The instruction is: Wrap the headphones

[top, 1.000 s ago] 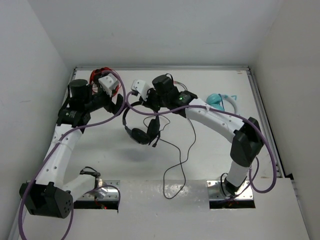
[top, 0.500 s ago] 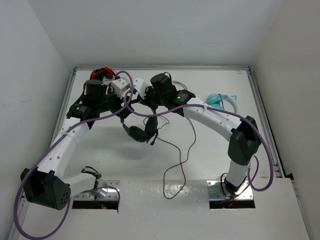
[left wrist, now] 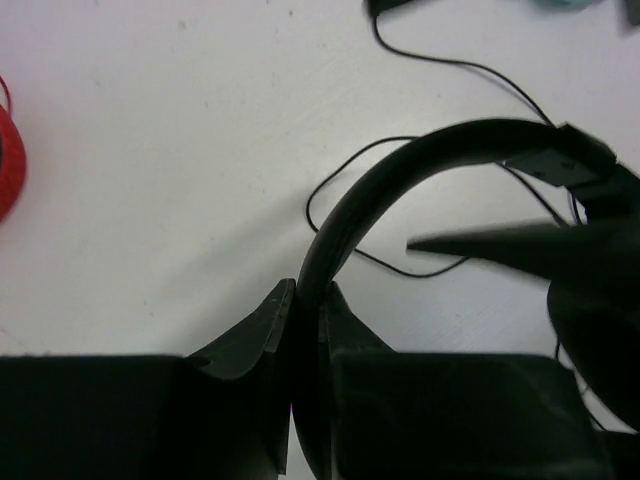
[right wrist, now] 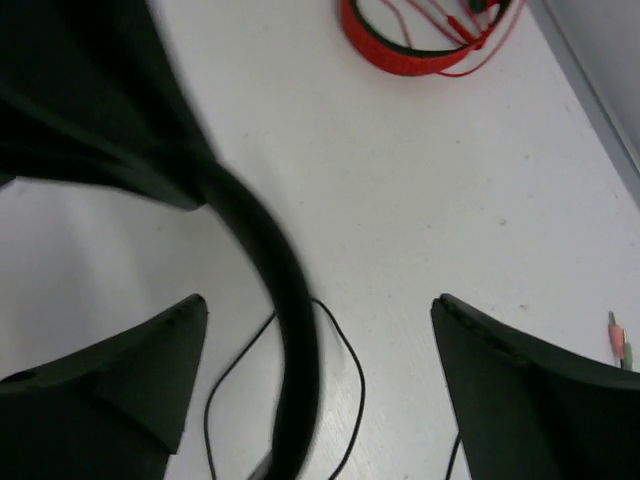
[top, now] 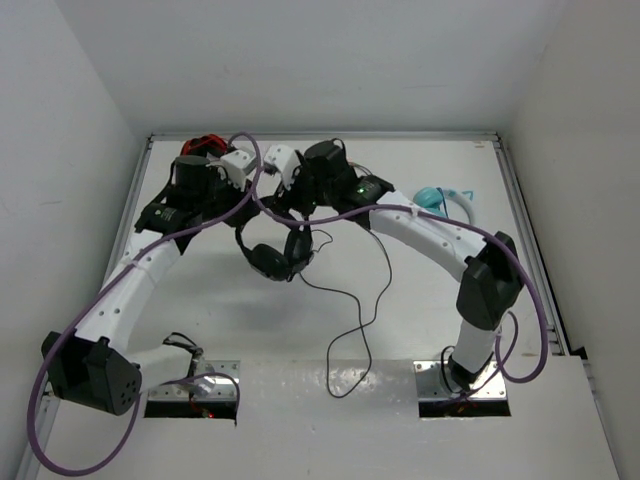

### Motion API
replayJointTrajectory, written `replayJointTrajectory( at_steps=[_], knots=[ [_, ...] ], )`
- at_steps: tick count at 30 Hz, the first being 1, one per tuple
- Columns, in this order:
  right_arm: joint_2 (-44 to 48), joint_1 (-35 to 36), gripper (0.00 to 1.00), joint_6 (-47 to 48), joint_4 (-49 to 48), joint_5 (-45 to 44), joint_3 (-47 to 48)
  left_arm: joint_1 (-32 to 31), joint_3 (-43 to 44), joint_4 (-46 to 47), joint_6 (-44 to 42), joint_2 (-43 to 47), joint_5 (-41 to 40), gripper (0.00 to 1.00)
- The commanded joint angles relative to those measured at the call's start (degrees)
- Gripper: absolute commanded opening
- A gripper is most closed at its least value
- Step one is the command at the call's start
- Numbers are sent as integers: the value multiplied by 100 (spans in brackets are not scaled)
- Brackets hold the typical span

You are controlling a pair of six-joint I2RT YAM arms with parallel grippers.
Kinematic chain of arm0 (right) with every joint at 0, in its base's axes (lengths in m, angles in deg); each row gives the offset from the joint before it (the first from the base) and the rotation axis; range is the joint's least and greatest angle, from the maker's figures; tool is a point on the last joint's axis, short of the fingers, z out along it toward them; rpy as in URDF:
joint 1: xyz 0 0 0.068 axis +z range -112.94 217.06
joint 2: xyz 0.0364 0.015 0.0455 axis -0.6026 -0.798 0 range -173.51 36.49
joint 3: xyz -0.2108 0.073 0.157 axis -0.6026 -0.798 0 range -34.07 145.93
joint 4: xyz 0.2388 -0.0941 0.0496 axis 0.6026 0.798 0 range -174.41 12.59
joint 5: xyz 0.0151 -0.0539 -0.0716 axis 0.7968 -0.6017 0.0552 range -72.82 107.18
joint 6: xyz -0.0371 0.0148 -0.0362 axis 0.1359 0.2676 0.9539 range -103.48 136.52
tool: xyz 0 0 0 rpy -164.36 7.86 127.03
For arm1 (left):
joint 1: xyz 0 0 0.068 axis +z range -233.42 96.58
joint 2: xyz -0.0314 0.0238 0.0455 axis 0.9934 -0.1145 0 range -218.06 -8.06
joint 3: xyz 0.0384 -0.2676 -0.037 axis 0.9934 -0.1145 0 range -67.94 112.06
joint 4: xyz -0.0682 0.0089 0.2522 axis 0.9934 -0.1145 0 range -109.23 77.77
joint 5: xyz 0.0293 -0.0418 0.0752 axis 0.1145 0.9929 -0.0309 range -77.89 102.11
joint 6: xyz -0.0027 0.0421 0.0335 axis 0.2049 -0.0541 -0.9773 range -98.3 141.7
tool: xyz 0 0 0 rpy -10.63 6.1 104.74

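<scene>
At the far left corner of the tabletop [top: 420, 290] lay a red headset [top: 203, 146], and just beside it the left gripper [left wrist: 307, 295] was clenched on the thin black headband [left wrist: 400, 170] of the headphones [top: 275, 258], whose ear cups hung below the two wrists near the back of the tabletop. Close to the right, the right gripper [right wrist: 320, 305] stood released, its fingers [right wrist: 150, 360] spread wide with the headband running between them. The thin cable [top: 372, 300] trailed loosely toward the near edge, and a light blue headset [top: 440, 200] lay farther right.
</scene>
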Motion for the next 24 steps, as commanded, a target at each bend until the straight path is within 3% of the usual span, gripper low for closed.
replayJointTrajectory(
  at_steps=[1,5,10,12,16,19,24],
  knots=[
    [776,-477,96,-1026,-901,246,617,25,116,-209,780,-111,-450,0],
    [1610,-1426,99,-2475,-1637,746,75,165,352,-103,1569,-190,-408,0],
    [2807,-1981,99,-2645,-1799,581,-1488,789,1020,169,2546,-462,-494,0],
    [2973,-2165,98,-2908,-1684,554,-1972,947,1573,117,3029,-656,-941,0],
    [3028,-2157,88,-2689,-2032,624,-3142,1018,2521,99,3478,-893,-1479,0],
    [2660,-1921,84,-2594,-2535,642,-3715,1088,2953,38,3882,-1078,-1252,0],
    [1632,-716,94,-1451,-2906,44,-3436,1220,3402,11,4112,-1254,-1022,0]
  ],
)
